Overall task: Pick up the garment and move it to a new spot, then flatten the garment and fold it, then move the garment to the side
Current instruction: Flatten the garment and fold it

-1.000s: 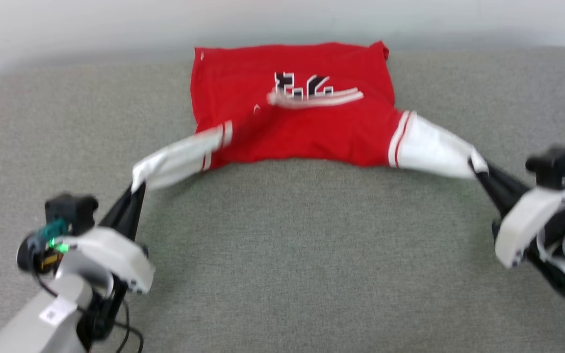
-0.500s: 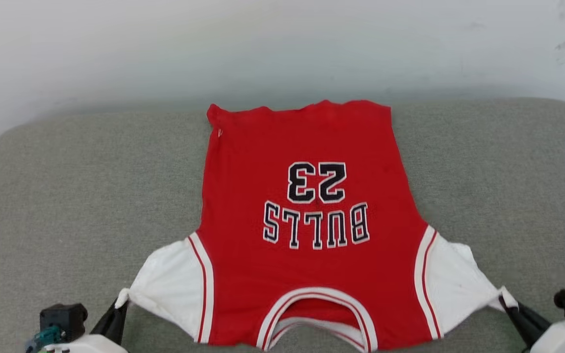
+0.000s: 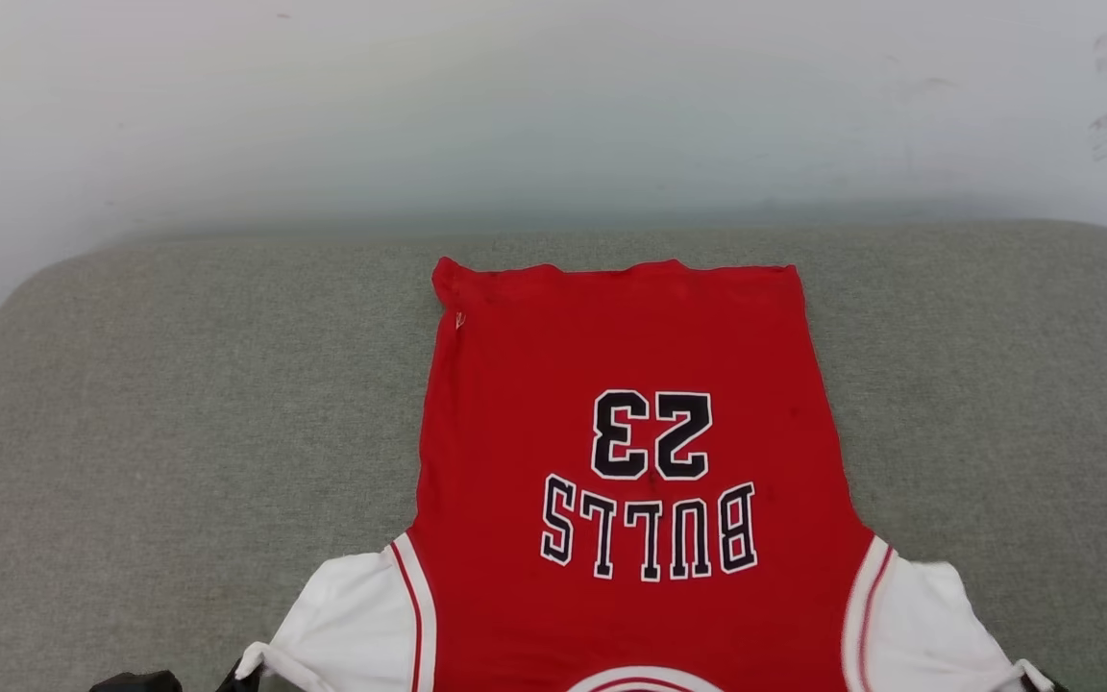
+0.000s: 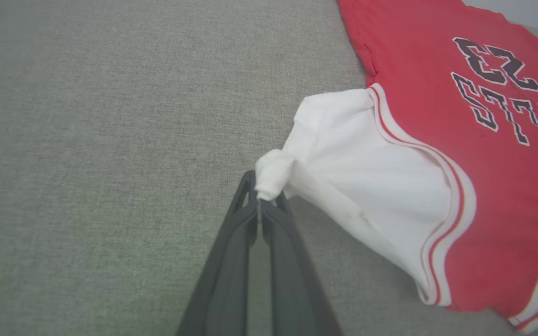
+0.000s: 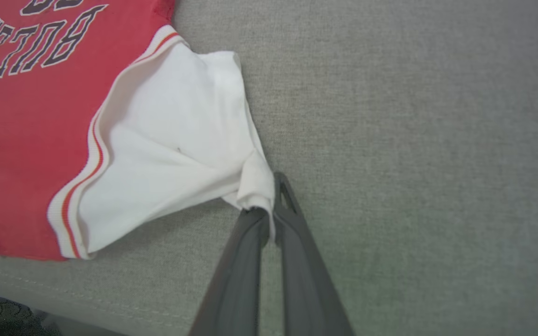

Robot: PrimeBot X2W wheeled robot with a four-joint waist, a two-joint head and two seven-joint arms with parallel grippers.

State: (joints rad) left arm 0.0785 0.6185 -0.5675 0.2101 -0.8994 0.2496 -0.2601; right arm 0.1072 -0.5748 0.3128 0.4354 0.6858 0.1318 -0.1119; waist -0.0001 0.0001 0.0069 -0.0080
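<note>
Red shirt [image 3: 626, 365] lies spread, number up, on the grey cushion [image 3: 179, 404]. Left jaws pinch the left sleeve tip [image 4: 271, 172], right jaws the right sleeve tip [image 5: 255, 184]. Thin bites: if I pull unevenly, a tip could slip out and the shirt skew or wrinkle.

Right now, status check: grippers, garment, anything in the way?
Left gripper shut on one white sleeve tip, right gripper shut on the other. Garment spread on grey cushion, numerals up. Nothing seen in the way.

garment [image 3: 630, 432], red (number 23), spread flat
</note>
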